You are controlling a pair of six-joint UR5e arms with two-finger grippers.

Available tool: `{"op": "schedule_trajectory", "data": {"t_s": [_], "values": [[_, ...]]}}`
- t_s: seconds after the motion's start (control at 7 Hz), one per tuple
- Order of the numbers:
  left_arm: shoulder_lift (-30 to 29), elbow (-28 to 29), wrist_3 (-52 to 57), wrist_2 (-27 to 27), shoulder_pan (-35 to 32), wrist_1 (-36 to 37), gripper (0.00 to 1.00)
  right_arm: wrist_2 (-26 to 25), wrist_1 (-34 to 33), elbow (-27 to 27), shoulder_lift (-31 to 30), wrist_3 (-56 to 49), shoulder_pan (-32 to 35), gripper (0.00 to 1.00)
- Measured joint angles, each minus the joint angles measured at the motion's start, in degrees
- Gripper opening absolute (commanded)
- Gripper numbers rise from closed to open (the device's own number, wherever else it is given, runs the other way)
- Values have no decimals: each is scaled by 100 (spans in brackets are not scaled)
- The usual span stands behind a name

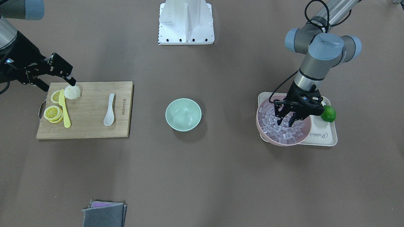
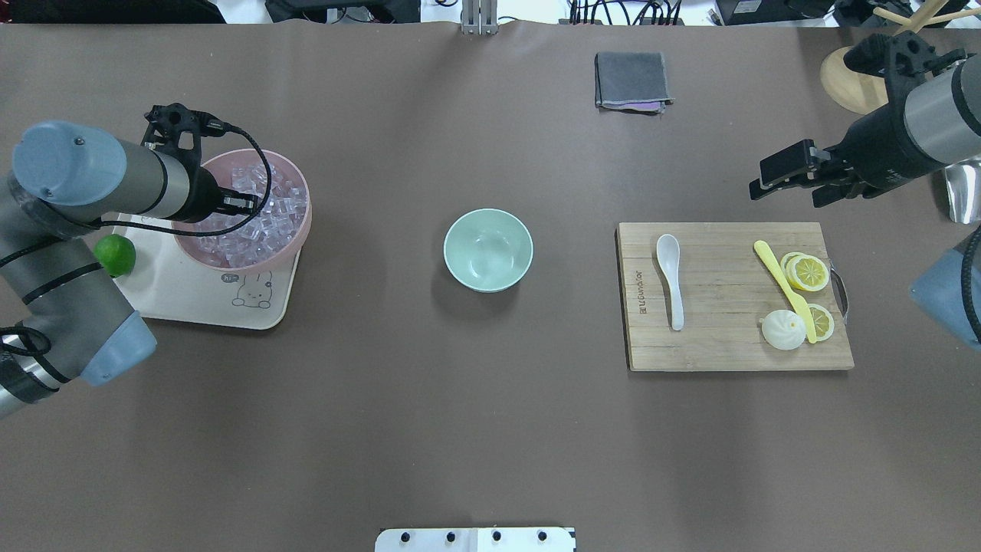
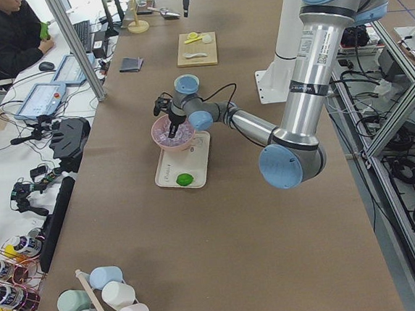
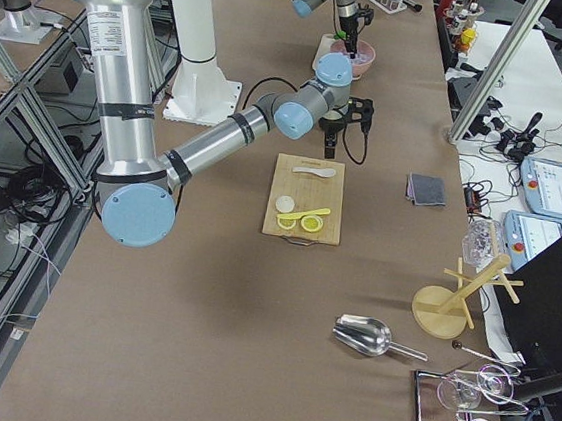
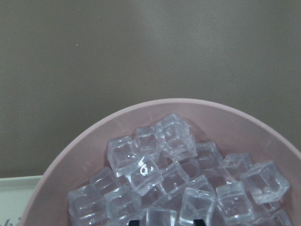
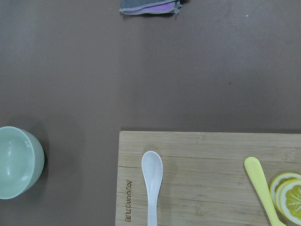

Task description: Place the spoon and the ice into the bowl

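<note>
At the far left, heaped in a wide pink plastic bowl (image 2: 303,230) on a white rectangular tray (image 2: 230,307): the small clear ice cubes (image 2: 264,218), many alike and loosely stacked. Hanging straight over that heap, the left two-finger gripper (image 1: 285,122), spread apart with tips down at the top cubes and, judging by the left wrist view, straddling one cube without pinching it yet. Likely light, hard and very slick. Best taken squarely on two flat opposite faces of a single top cube, never on corners, to avoid a squirt-out or dragging neighbours along. In the middle of the table, well apart from both sides: the small round mint-green bowl (image 2: 488,249), upright and empty. Further right, lying flat on the left part of a bamboo cutting board (image 2: 728,349): the small white glossy soup spoon (image 2: 673,276), scoop to the far side, handle to the near side. Probably stiff, smooth and perhaps brittle. Best pinched gently across the narrow handle, low to the board. Raised over the right part of that board and touching nothing, the right two-finger gripper (image 2: 766,182), parted and empty.
</note>
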Motion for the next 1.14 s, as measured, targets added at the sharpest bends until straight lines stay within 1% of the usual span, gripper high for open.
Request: {"op": "schedule_trajectory", "data": {"t_s": [0.14, 0.43, 0.71, 1.14], "values": [[3, 0, -2, -4, -1, -8, 0, 2, 0, 2, 0, 0, 1, 100], [22, -46, -3, -23, 1, -7, 0, 8, 0, 13, -8, 0, 7, 100], [43, -312, -3, -71, -45, 39, 0, 7, 0, 23, -24, 0, 8, 100], [16, -574, -11, -398, -396, 70, 0, -15, 0, 29, -50, 68, -54, 100]]}}
